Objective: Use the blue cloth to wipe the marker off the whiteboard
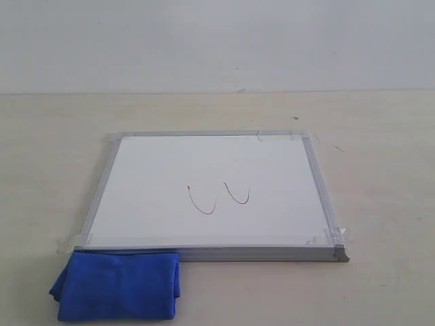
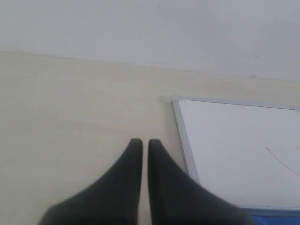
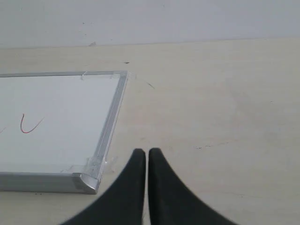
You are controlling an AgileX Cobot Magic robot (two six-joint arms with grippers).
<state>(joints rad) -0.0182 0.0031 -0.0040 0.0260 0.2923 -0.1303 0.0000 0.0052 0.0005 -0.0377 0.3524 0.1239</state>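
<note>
Blue cloth [image 1: 117, 285] looks soft, light, limp, best pinched mid-fold; left gripper [image 2: 144, 142] and right gripper [image 3: 146, 151] both clenched, empty

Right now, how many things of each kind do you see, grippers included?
Whiteboard: 1
Blue cloth: 1
Marker squiggles: 2
Grippers: 2 (left gripper, right gripper)
Total: 6

whiteboard [image 1: 170, 170]: smooth white face, faint sheen | marker [image 1: 217, 198]: thin reddish-brown ink line | frame [image 1: 99, 193]: silver metal, satin | corner cap [image 1: 340, 255]: grey plastic | tape [image 1: 318, 239]: clear glossy film | blue cloth [image 1: 119, 285]: soft, matt, napped fabric | table [image 1: 380, 183]: pale wood-grain, matt, lightly scuffed | left gripper [image 2: 141, 145], right gripper [image 3: 146, 154]: black, smooth, matt
</note>
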